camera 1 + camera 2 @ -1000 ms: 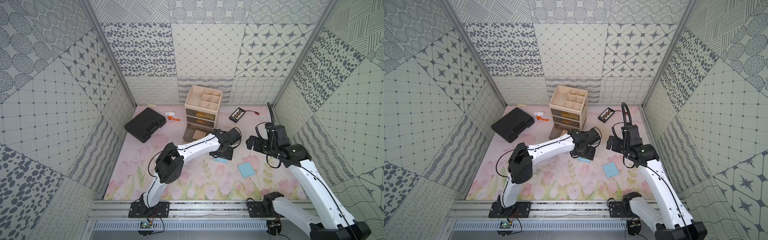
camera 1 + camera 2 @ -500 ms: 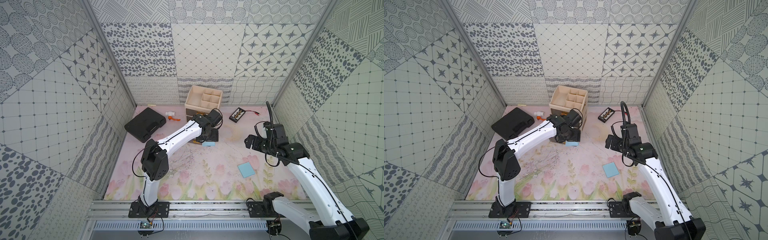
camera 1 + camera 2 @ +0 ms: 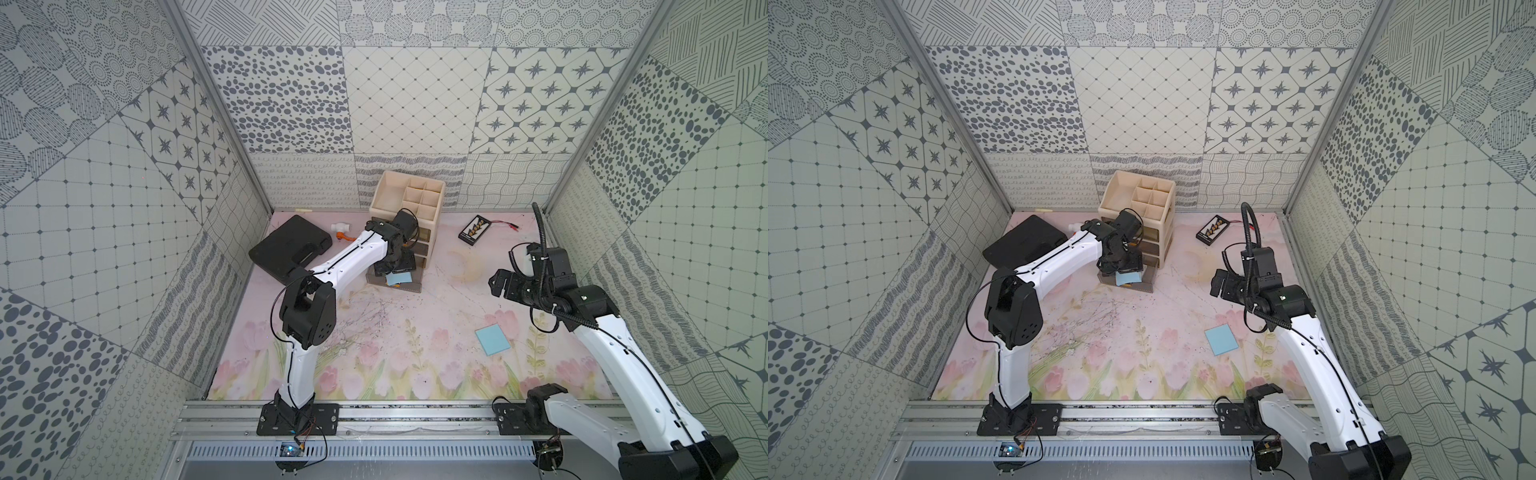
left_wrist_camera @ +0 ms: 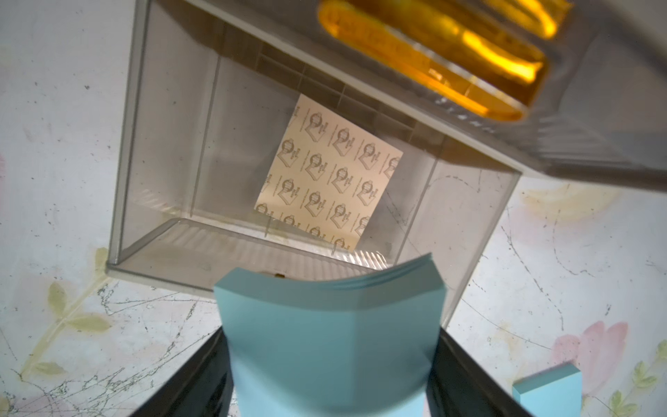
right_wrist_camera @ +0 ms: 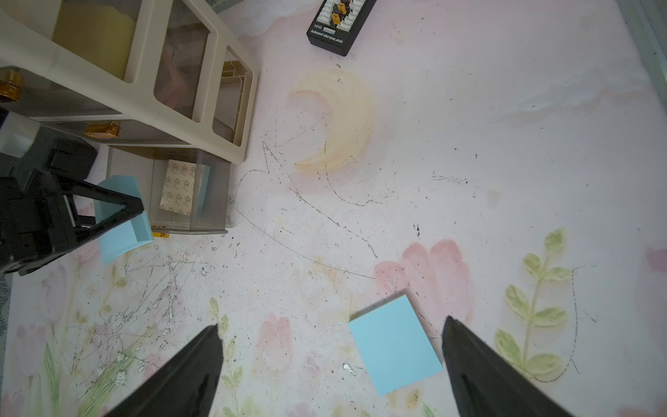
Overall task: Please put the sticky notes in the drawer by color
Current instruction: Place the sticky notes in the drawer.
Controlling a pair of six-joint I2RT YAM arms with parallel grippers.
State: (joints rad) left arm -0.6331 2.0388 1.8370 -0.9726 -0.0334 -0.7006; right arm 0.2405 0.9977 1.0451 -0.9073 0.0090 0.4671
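Note:
My left gripper (image 3: pixel 395 268) (image 4: pixel 330 334) is shut on a light blue pad of sticky notes (image 4: pixel 330 346) (image 3: pixel 1128 277), which bows between the jaws. It hangs at the front edge of the pulled-out bottom drawer (image 4: pixel 155 180) (image 3: pixel 412 286). Inside that drawer lies another pad (image 4: pixel 326 177), its printed beige back facing up. A third blue pad (image 3: pixel 492 338) (image 5: pixel 395 344) lies flat on the mat. My right gripper (image 5: pixel 332 325) (image 3: pixel 500 282) hovers open above the mat, and that pad lies just inside one of its fingers (image 5: pixel 480 368).
The beige drawer unit (image 3: pixel 409 195) stands at the back; through its side I see yellow (image 5: pixel 90 36) in the top drawer and pink (image 5: pixel 173 79) in the middle one. A black case (image 3: pixel 289 251) lies back left, a black connector board (image 3: pixel 473 228) back right.
My left arm has swung from the middle of the mat back to the open drawer, carrying the blue pad. The right arm has barely moved.

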